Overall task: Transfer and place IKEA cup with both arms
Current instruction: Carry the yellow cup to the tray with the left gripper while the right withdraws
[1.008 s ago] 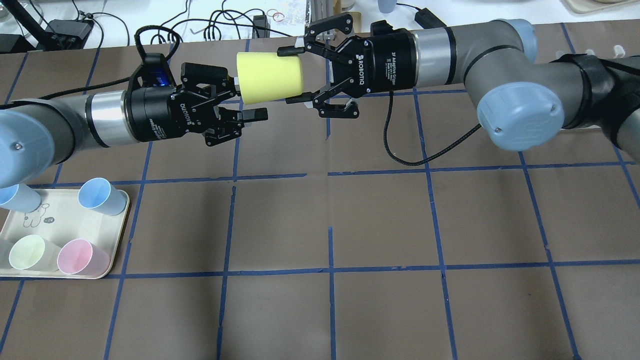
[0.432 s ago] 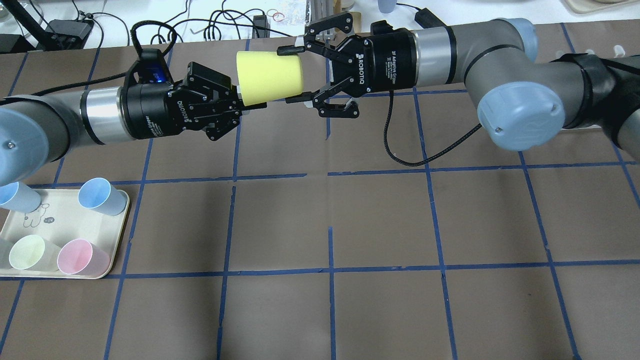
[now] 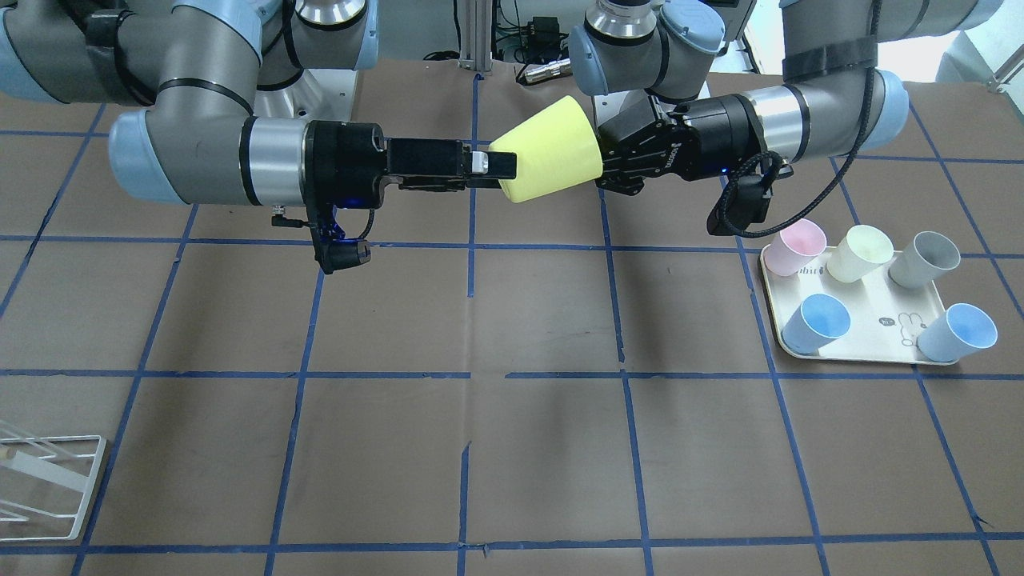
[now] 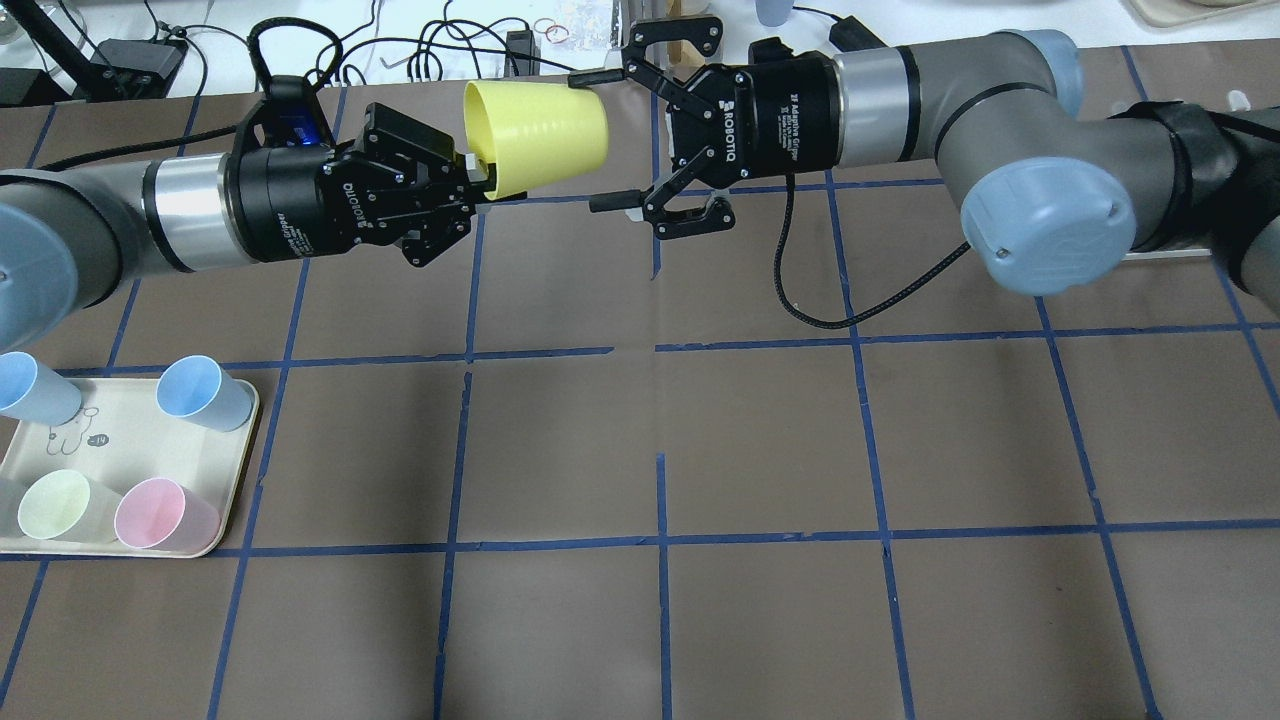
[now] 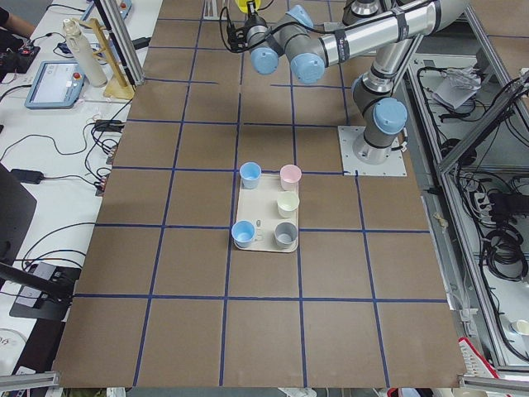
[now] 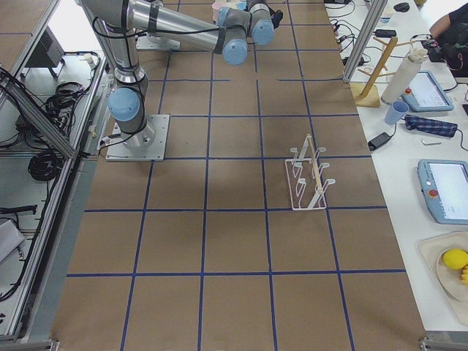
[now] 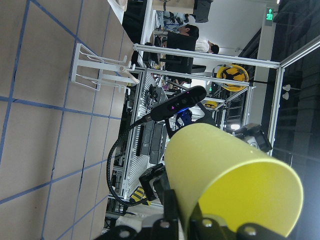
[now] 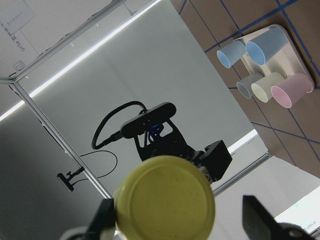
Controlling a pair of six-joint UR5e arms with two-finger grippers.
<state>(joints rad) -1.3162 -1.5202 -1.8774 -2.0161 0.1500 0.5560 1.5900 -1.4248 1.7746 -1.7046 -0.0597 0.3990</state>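
The yellow IKEA cup [image 4: 540, 135] hangs on its side above the table's far middle, its mouth toward my left arm. My left gripper [image 4: 486, 182] is shut on the cup's rim, one finger inside the mouth. My right gripper [image 4: 603, 140] is open, with its fingers spread wider than the cup's base and not touching it. In the front view the cup [image 3: 548, 152] lies between the left gripper [image 3: 604, 164] and the right gripper [image 3: 494, 168]. The cup fills the lower right of the left wrist view [image 7: 225, 175]. Its base shows in the right wrist view [image 8: 165, 200].
A cream tray [image 4: 238, 405] at the near left holds two blue cups, a pale yellow cup [image 4: 55, 503], a pink cup [image 4: 160, 512] and a grey cup [image 3: 924, 258]. A white wire rack [image 3: 48, 480] stands on the robot's right side of the table.
My left gripper closed on the cup's rim. My right gripper opened wider and let go of the cup. The cup tipped, so its mouth now shows from above.
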